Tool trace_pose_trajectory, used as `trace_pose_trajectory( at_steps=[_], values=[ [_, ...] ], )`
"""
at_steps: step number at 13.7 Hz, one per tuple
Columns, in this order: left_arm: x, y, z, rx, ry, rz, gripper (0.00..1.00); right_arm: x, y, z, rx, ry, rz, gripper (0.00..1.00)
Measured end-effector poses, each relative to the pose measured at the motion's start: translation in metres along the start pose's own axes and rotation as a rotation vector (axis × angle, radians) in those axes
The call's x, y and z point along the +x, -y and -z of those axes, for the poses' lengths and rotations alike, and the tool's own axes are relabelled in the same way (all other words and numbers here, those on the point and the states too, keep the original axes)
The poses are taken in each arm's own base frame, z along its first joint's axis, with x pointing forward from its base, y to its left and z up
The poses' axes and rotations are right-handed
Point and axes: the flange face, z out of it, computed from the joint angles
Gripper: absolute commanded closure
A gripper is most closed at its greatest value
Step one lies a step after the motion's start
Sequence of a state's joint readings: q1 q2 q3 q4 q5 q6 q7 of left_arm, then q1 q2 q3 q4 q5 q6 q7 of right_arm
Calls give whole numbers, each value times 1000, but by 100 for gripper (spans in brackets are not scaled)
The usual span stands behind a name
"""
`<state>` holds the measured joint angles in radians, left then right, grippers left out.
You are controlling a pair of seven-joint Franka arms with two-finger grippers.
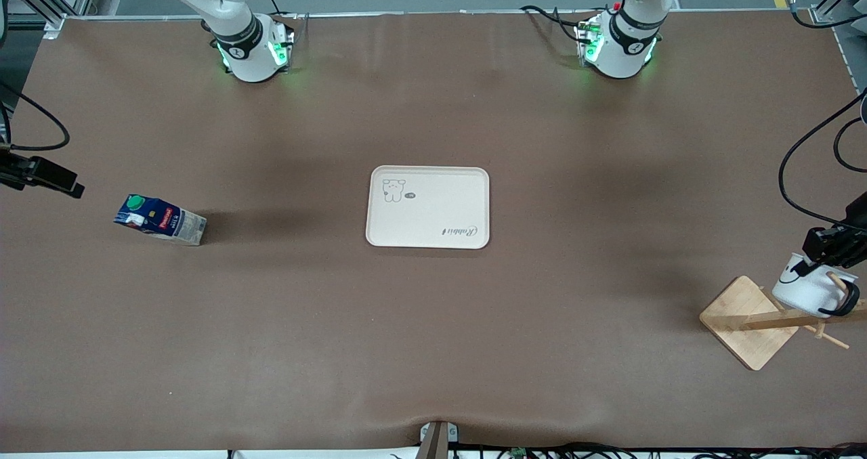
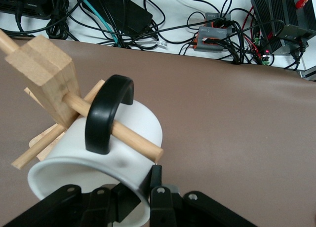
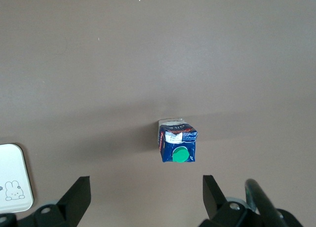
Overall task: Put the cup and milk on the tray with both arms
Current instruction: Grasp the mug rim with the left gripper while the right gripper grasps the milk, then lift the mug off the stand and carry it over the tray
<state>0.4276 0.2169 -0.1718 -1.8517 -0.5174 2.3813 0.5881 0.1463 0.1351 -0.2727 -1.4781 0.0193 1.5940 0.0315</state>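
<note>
The milk carton stands on the tabletop at the right arm's end. It is light and squashy, so grab its flat sides. The right gripper hangs over it, fingers spread wide. The tray sits mid-table, bare. The mug (hard, breakable) hangs on a wooden rack; the left gripper pinches its rim.

The brown table carries 3 things: the tray, the milk, a wooden rack.
</note>
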Motion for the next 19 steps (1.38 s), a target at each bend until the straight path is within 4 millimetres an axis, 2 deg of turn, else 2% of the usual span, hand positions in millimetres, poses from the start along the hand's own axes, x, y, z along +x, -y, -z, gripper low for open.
trace_pose_trajectory(
  at_steps=[6,9,12,19],
  values=[
    [2,-7,2,-1,-4,-9,100,12,3,-30,-15,51,-2,0],
    [3,-11,5,-7,1,-8,100,23,8,-63,-26,104,1,0],
    [2,-18,10,-28,29,0,100,28,5,-91,-39,172,-10,0],
    [-5,-48,20,-80,111,12,100,25,-4,-109,-44,256,-28,0]
  ],
)
